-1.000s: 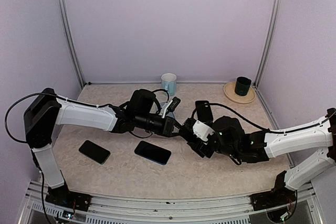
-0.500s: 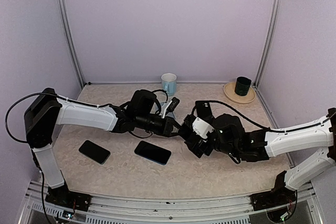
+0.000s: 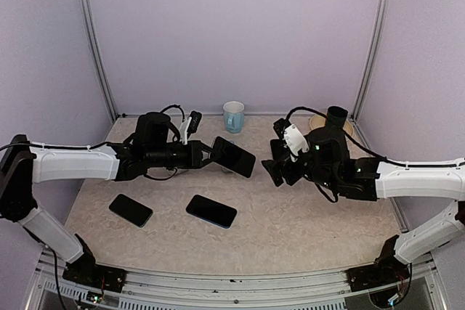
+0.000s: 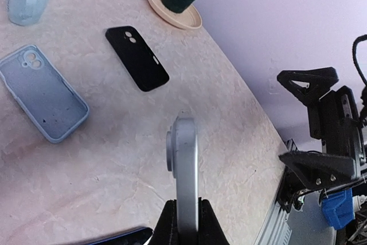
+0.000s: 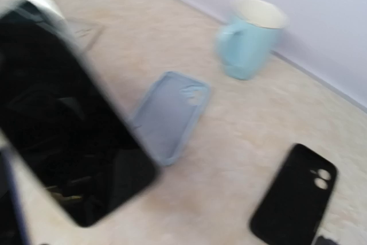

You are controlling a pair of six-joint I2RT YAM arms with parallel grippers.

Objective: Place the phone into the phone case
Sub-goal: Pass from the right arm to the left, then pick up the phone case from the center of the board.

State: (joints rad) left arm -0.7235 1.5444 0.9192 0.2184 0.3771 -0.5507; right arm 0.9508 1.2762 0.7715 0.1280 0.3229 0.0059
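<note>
On the phone [image 3: 234, 157] a glossy black glass screen and a satin silvery edge can be seen. The blue case [image 4: 41, 91] and black case [image 4: 137, 58] are finished matt, kinda rubbery. The worktop [image 3: 290, 223] is smooth and marbled.

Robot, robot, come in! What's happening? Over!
Left gripper shut on phone, up in the air. Right gripper open, empty. Blue case lies empty, uncovered.
</note>
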